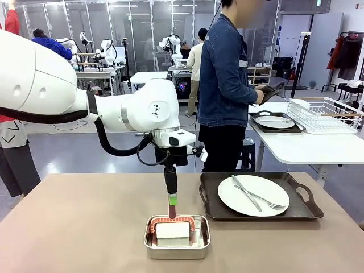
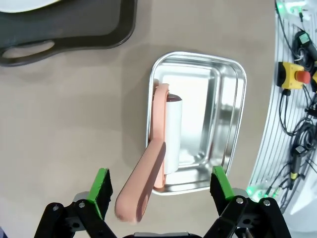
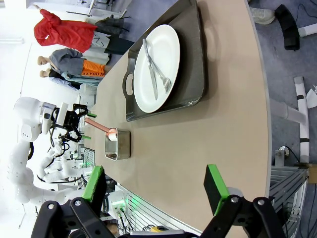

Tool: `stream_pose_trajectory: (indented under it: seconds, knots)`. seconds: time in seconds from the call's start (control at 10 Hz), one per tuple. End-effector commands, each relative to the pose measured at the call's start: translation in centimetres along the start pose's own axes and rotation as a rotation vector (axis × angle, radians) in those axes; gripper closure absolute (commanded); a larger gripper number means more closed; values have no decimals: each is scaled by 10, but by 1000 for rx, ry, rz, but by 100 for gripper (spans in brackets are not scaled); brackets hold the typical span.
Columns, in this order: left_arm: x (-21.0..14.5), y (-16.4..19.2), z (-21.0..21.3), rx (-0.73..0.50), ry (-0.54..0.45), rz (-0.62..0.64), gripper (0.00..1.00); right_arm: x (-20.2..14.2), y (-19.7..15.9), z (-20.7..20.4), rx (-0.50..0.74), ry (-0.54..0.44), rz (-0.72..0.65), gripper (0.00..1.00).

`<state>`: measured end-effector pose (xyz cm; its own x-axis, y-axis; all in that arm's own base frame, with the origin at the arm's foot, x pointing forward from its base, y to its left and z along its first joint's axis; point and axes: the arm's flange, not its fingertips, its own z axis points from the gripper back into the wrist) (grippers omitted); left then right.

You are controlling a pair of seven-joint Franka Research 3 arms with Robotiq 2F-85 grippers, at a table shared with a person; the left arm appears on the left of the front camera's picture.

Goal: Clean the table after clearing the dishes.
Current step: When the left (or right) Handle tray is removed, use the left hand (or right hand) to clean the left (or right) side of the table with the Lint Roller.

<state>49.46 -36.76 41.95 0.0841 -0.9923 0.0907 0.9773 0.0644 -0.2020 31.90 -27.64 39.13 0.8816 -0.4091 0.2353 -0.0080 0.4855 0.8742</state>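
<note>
On the beige table (image 1: 85,227) a white plate (image 1: 253,195) with a knife and fork lies on a dark tray (image 1: 301,211) at the right. A second plate (image 1: 274,121) rests on a tray on the white table behind, where a person (image 1: 224,85) stands. My left gripper (image 1: 172,205) hangs open over a steel pan (image 1: 176,249). In the pan lies a lint roller (image 1: 173,229), its salmon handle (image 2: 141,191) rising between the green pads (image 2: 101,191) without touching them. My right gripper (image 3: 156,191) is open over the table's end (image 3: 198,139), with nothing in it.
A white wire rack (image 1: 324,114) stands on the white table. In the left wrist view the tray's handle (image 2: 29,49) lies beyond the pan (image 2: 237,109), with cables and a red stop button (image 2: 302,77) off the table's edge. Bare tabletop lies left of the pan.
</note>
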Motion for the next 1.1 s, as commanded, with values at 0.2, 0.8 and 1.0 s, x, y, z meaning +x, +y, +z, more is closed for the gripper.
stream_pose_trajectory:
  seconds: [0.2, 0.8, 1.0]
  knots:
    - [-8, -2, -5, 14, 15, -26, 59, -1, 3, 2, 12, -3, 5, 0]
    - [-10, 0, 2, 12, -8, -13, 100, -1, 3, 2, 12, -3, 5, 0]
    - [-10, 0, 4, 10, -6, -2, 100, -1, 3, 2, 12, -3, 5, 0]
